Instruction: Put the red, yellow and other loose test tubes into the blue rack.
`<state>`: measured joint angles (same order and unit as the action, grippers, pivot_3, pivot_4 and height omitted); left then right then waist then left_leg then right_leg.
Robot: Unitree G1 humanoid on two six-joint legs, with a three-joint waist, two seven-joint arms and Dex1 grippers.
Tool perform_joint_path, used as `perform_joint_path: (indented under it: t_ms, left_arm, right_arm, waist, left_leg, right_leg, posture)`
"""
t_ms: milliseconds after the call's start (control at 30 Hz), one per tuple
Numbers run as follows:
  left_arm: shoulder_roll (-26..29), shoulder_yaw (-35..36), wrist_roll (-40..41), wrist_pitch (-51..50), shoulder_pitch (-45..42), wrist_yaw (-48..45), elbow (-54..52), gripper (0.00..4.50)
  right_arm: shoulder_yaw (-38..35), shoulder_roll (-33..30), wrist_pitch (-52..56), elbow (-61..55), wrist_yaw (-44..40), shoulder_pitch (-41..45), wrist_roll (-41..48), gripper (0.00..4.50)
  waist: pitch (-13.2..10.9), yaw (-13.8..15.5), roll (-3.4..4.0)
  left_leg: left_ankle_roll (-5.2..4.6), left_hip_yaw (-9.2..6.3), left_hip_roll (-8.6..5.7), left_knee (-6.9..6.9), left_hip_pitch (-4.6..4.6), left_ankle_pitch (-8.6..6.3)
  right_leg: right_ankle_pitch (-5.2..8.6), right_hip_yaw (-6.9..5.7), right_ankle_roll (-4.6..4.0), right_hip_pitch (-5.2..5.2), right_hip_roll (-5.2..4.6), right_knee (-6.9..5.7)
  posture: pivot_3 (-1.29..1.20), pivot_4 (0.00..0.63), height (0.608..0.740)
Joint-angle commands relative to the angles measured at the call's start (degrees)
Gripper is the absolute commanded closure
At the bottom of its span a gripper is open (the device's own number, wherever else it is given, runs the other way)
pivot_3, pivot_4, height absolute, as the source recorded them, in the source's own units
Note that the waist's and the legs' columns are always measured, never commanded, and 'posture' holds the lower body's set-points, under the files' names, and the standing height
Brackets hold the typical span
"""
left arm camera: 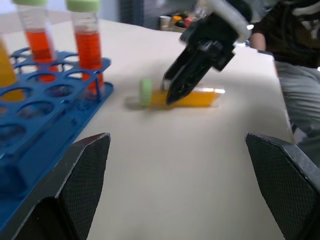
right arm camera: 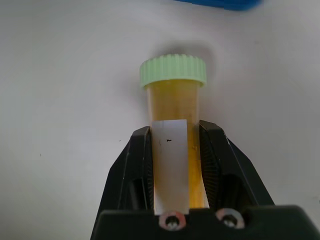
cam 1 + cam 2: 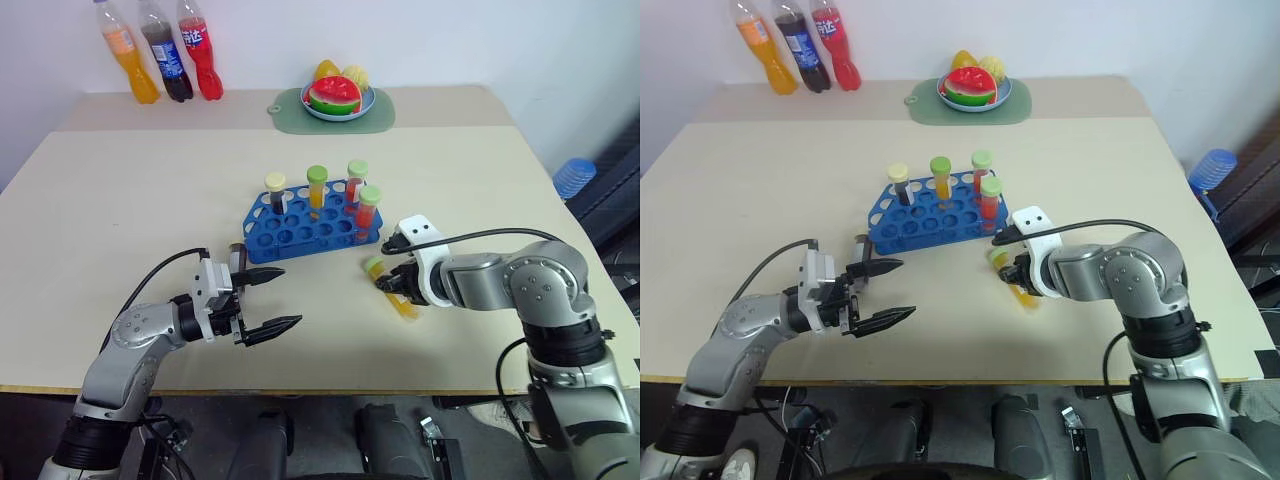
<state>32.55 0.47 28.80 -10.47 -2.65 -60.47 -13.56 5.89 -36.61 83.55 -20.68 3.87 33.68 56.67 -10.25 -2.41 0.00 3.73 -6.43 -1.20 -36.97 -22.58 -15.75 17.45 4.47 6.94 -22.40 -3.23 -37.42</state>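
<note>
Blue rack [image 3: 312, 222] — beside yellow tube [image 3: 392, 289].

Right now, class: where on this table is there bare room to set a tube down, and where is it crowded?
Bare: the wide stretch left of the rack, reaching back toward the bottles, and the right side between the plate and the right gripper. Crowded: the patch right of the rack, where that gripper is shut on the yellow tube, and the near edge by the open left gripper.

Blue rack [image 1: 35, 100] cut off by left wrist view edge; yellow tube [image 2: 172, 125] base behind gripper.
</note>
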Motion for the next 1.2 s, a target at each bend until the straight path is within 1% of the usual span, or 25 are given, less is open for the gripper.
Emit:
perform_joint_path:
  t_ms: [33, 67, 133, 167, 233, 333, 433, 533, 600, 700, 900, 967, 1067, 1200]
  left_arm:
    - [0.07, 2.05, 0.77, 0.36, 0.63, 1.38, -1.60, 0.00]
    - [0.07, 2.33, 0.76, 0.38, 0.83, 1.63, -1.66, 0.00]
    - [0.16, 2.65, 0.82, 0.32, 0.89, 1.89, -1.52, 0.00]
    - [0.21, 2.77, 0.75, 0.38, 0.80, 2.04, -1.31, 0.00]
    - [0.22, 2.98, 0.77, 0.42, 0.54, 2.41, -0.99, 0.00]
    - [0.55, 3.42, 0.99, 0.31, 0.35, 2.32, -0.67, 0.00]
    - [1.13, 4.34, 1.23, -0.06, 0.41, 2.25, -0.44, 0.00]
    - [1.46, 5.25, 1.50, -0.39, 0.67, 2.44, -0.29, 0.00]
    - [1.57, 5.77, 1.56, -0.55, 1.03, 2.81, -0.56, 0.00]
    - [1.57, 6.63, 1.76, -0.74, 1.47, 3.76, -1.13, 0.00]
    - [1.40, 7.92, 1.61, -0.78, 2.84, 5.38, -2.46, 0.00]
    - [1.17, 8.23, 1.58, -0.74, 3.36, 6.14, -3.06, 0.00]
    - [0.76, 8.38, 1.39, -0.64, 3.92, 7.17, -3.73, 0.00]
    - [0.51, 8.45, 1.42, -0.80, 4.65, 7.99, -4.80, 0.00]
  right_arm:
    - [-3.50, -3.35, -20.80, -7.81, -20.67, -4.54, -4.57, 3.59]
    - [-4.34, -3.84, -26.56, -8.79, -26.45, -6.21, -5.84, 3.59]
    - [-2.93, -4.49, -38.67, -9.09, -33.96, -8.23, -12.64, 3.59]
    - [-2.07, -3.79, -42.99, -8.56, -35.77, -8.52, -15.33, 3.59]
    - [-1.92, 0.26, -50.68, -6.65, -39.81, -8.99, -17.08, 3.59]
    - [-0.87, 6.59, -58.69, -3.17, -43.21, -8.49, -19.45, 3.59]
    - [0.38, 15.85, -67.16, 3.63, -45.06, -6.93, -21.57, 3.59]
    - [1.05, 24.42, -72.05, 10.65, -45.34, -5.06, -22.84, 3.59]
    - [1.46, 28.53, -76.77, 15.53, -46.22, -3.80, -25.25, 3.59]
    - [0.86, 32.69, -82.73, 23.10, -46.97, -2.08, -27.98, 3.59]
    - [-0.25, 35.29, -95.62, 37.38, -48.11, -0.19, -34.42, 3.59]
    - [-0.72, 35.55, -99.75, 41.56, -46.98, 0.29, -36.96, 3.59]
    - [-1.18, 35.82, -104.50, 46.03, -45.44, 1.20, -39.90, 3.59]
    - [-2.29, 36.57, -108.04, 50.79, -44.05, 2.71, -41.30, 3.59]
  waist:
    - [-0.01, 0.02, -0.02]
    - [-0.02, 0.01, -0.03]
    - [-0.02, -0.15, -0.02]
    - [-0.03, -0.23, -0.03]
    - [-0.03, -0.24, -0.04]
    - [-0.03, -0.13, -0.04]
    - [-0.05, -0.14, -0.08]
    - [-0.06, -0.17, -0.06]
    - [-0.06, -0.12, -0.05]
    - [-0.06, -0.11, -0.05]
    - [-0.07, -0.14, -0.04]
    - [-0.07, -0.18, -0.04]
    - [-0.07, -0.27, -0.03]
    - [-0.07, -0.34, -0.03]
  left_leg:
    - [0.00, -0.01, -0.01, 0.00, -0.01, 0.00]
    - [-0.01, -0.02, 0.01, 0.00, 0.00, 0.00]
    - [-0.02, -0.02, 0.01, 0.02, 0.00, -0.01]
    - [-0.01, 0.00, 0.01, 0.02, 0.01, -0.01]
    - [-0.01, 0.01, 0.02, 0.01, 0.07, -0.01]
    - [-0.01, -0.03, 0.07, 0.02, 0.09, -0.01]
    - [-0.01, -0.07, 0.07, 0.02, 0.09, -0.01]
    - [0.00, -0.15, 0.07, 0.02, 0.10, 0.00]
    - [0.01, -0.19, 0.07, 0.04, 0.10, 0.00]
    - [0.02, -0.20, 0.04, 0.06, 0.10, 0.01]
    - [0.04, -0.20, 0.02, 0.07, 0.11, 0.02]
    - [0.04, -0.19, 0.01, 0.07, 0.11, 0.02]
    - [0.06, -0.18, 0.02, 0.08, 0.11, 0.03]
    - [0.08, -0.17, 0.02, 0.08, 0.11, 0.04]
  right_leg:
    - [0.00, -0.04, 0.00, 0.03, 0.00, 0.04]
    - [0.00, -0.04, 0.00, 0.04, 0.01, 0.05]
    - [0.00, -0.06, 0.01, 0.05, 0.03, 0.07]
    - [0.00, -0.06, 0.01, 0.05, 0.03, 0.07]
    - [-0.01, -0.05, 0.01, 0.09, 0.03, 0.05]
    - [-0.01, -0.06, -0.01, 0.10, 0.10, 0.03]
    - [-0.01, -0.05, -0.01, 0.08, 0.07, 0.03]
    - [-0.02, -0.03, -0.02, 0.04, 0.06, -0.03]
    - [-0.02, -0.03, -0.02, 0.01, 0.04, -0.05]
    - [-0.02, -0.03, -0.02, 0.00, 0.00, -0.05]
    - [-0.02, -0.03, -0.02, -0.01, 0.00, -0.07]
    - [-0.02, -0.03, -0.02, -0.03, 0.00, -0.09]
    - [-0.02, -0.02, -0.03, -0.08, 0.02, -0.13]
    - [-0.02, 0.00, -0.03, -0.11, 0.03, -0.20]
  posture:
    - [0.00, 0.150, 0.740]
    - [0.00, 0.150, 0.740]
    - [0.00, 0.150, 0.740]
    - [0.00, 0.150, 0.740]
    - [0.00, 0.150, 0.740]
    - [0.00, 0.150, 0.740]
    - [0.00, 0.150, 0.740]
    - [0.00, 0.150, 0.740]
    - [0.00, 0.150, 0.740]
    - [0.00, 0.150, 0.740]
    - [0.00, 0.150, 0.740]
    - [0.00, 0.150, 0.740]
    - [0.00, 0.150, 0.740]
    - [0.00, 0.150, 0.740]
